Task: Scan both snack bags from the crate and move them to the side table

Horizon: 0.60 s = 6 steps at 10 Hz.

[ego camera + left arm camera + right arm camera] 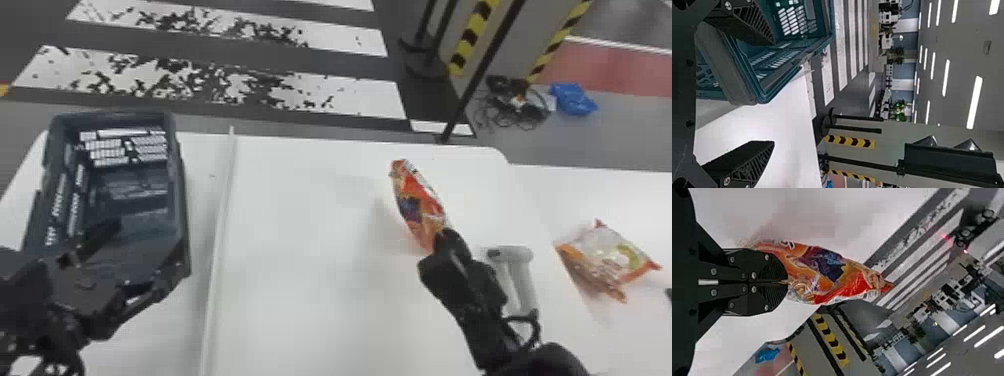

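One bag [611,257] lies on the side table [630,197]; my right gripper [786,282] clamps the second bag [828,272], unplaced; my left gripper [772,93] gapes.

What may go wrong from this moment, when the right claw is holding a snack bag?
The right claw pinches the orange snack bag at one end, so it may slip or swing.
The grey device is close beside the right arm, which might knock it.
The other snack bag lies on the side table; a careless placement could push it.
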Available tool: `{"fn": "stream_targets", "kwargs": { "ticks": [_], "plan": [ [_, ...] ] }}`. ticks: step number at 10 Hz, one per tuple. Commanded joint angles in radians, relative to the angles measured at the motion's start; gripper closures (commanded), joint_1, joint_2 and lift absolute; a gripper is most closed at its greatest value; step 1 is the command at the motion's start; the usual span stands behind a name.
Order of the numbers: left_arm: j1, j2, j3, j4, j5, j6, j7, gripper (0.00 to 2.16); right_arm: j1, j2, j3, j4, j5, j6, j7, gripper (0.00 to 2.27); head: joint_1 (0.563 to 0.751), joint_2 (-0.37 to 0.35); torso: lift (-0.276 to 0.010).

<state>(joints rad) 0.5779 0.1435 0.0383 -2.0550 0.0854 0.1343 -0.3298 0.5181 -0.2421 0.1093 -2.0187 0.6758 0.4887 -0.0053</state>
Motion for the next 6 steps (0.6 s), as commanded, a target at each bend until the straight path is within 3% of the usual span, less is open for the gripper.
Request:
{"fn": "stream_targets", "kwargs": {
  "ticks": [1,3,4,5,6],
  "plan": [
    [-0.001,0.002,-0.001,0.004,0.0,0.0,0.0,0.1,-0.007,-0.051,0.127,0.083,0.196,0.097,-0.047,2.25,0.695,-0.158,-0.075],
    [-0.004,0.005,-0.001,0.007,0.002,0.0,0.0,0.1,0.005,-0.086,0.211,0.117,0.292,0.155,-0.048,2.25,0.695,-0.151,-0.075],
    [-0.004,0.005,0.0,0.007,0.004,0.0,0.0,0.1,0.019,-0.095,0.237,0.106,0.291,0.146,-0.048,2.05,0.695,-0.15,-0.075],
    [-0.004,0.005,0.0,0.007,0.004,0.0,0.0,0.1,0.04,-0.102,0.253,0.08,0.271,0.118,-0.048,1.3,0.695,-0.137,-0.075],
    [-0.004,0.005,0.0,0.007,0.004,0.0,0.0,0.1,0.054,-0.106,0.26,0.055,0.231,0.097,-0.045,0.31,0.695,-0.113,-0.075]
  ]
}}
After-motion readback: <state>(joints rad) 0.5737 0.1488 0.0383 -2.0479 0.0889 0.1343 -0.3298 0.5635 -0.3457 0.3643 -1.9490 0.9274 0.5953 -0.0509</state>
